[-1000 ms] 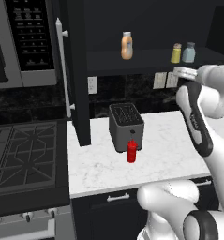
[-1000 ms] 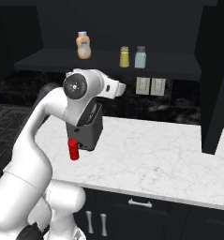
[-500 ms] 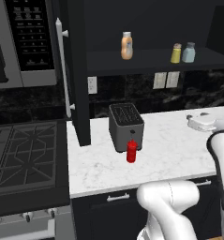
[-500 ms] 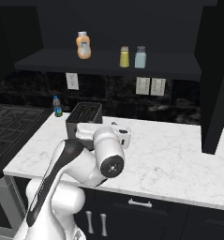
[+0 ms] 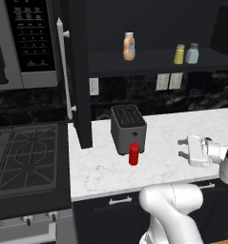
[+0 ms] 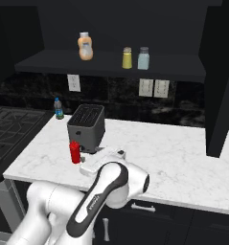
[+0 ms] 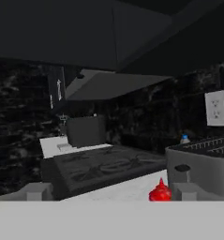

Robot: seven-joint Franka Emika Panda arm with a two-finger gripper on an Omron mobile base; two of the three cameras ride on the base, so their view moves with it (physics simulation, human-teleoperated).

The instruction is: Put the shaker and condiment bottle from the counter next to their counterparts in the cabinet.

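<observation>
My end effector (image 5: pixel 183 148) hangs low over the white marble counter (image 5: pixel 172 138), its two fingers spread wide with nothing between them. In the left base view it sits toward 3 o'clock, fingers pointing toward 9 o'clock across the counter.

The condiment bottle (image 5: pixel 133 154), small and red with a tapered cap, stands upright on the counter, just in front of a dark toaster (image 5: pixel 128 128). From my end effector it lies toward 9 o'clock, apart from the fingertips, with bare counter between. In the right base view the same bottle (image 6: pixel 75 152) stands at the toaster's (image 6: pixel 86 127) lower left corner, and my end effector (image 6: pixel 100 158) is just beside it toward 4 o'clock. In the hand view its red cap (image 7: pixel 160 191) pokes up at 6 o'clock, a little right of centre and close to the right finger tip (image 7: pixel 185 191), with the toaster (image 7: pixel 205 164) at 4 o'clock.

The shaker (image 5: pixel 179 54), yellow with a grey cap, stands on the shelf (image 5: pixel 158 64) of the dark cabinet (image 5: pixel 79 71), toward 12 o'clock from my end effector and well above it. A pale blue-grey shaker (image 5: pixel 192 53) stands just beside it, and an orange-tan bottle (image 5: pixel 129 46) stands farther along the shelf toward 9 o'clock. A small blue bottle (image 6: pixel 59 108) stands at the back of the counter behind the toaster.
</observation>
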